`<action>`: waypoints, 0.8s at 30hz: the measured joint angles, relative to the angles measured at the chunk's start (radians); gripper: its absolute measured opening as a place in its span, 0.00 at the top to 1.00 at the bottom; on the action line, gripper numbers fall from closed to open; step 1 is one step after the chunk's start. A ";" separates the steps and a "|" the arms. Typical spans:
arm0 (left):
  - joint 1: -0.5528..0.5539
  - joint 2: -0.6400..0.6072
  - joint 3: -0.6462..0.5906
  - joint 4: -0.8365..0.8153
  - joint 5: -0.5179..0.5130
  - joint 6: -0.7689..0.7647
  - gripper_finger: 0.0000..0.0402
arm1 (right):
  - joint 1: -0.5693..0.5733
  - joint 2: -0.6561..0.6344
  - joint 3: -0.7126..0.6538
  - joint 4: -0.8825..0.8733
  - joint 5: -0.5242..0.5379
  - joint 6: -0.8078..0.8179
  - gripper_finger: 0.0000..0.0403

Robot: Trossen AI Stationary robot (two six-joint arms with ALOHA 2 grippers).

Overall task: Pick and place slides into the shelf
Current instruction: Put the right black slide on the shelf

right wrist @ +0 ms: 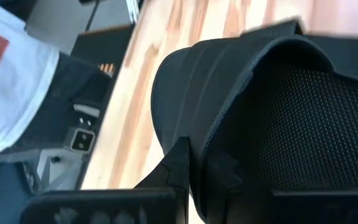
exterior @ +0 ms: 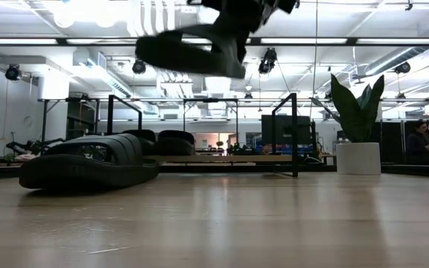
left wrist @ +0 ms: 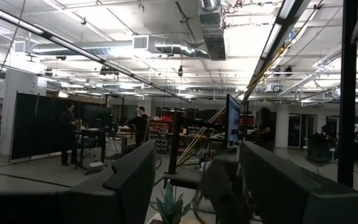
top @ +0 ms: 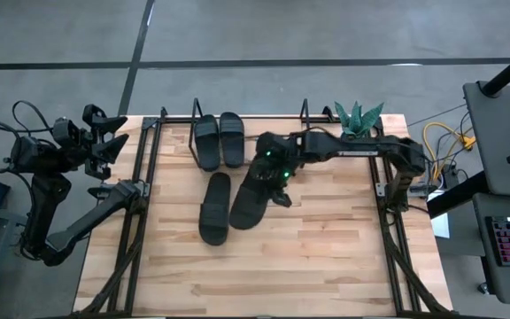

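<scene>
Right gripper is clamped on the strap of one slide, the held slide, just in front of the shelf. In the low view the held slide is clear of the tabletop, hanging tilted, well above shelf-board level. The right wrist view shows the held slide's strap pinched between the right fingers, mesh footbed beside them.

Second loose slide lies flat on the tabletop in front of the shelf, just beside the held slide, on its left-arm side. In the high view the two look touching or nearly so near their front ends; cannot tell which. The low view shows that loose slide resting sole-down on the wood.

Two more slides, the shelved pair, sit side by side on the shelf board, at its left-arm end. The rest of the board toward the right-arm end is partly covered by the right arm. In the low view the shelved pair sits behind the loose slide, between the black wire end frames.

Green plant in a white pot stands at the shelf's right-arm end, at the back table corner.

Left gripper is parked off the table, outside the shelf's left-arm end, raised and facing the room. Its fingers stand apart, holding nothing.
</scene>
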 joint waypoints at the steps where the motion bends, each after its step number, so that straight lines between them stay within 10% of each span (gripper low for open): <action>1: 0.000 0.000 0.000 0.000 0.007 0.000 0.46 | -0.002 -0.010 0.009 0.000 0.000 0.005 0.97; 9: 0.000 0.045 -0.001 -0.001 0.078 -0.115 0.46 | -0.003 -0.039 0.159 0.002 0.101 0.012 0.97; 24: 0.000 0.211 -0.002 0.000 0.151 -0.156 0.46 | 0.033 -0.037 0.491 0.209 0.984 -0.173 0.97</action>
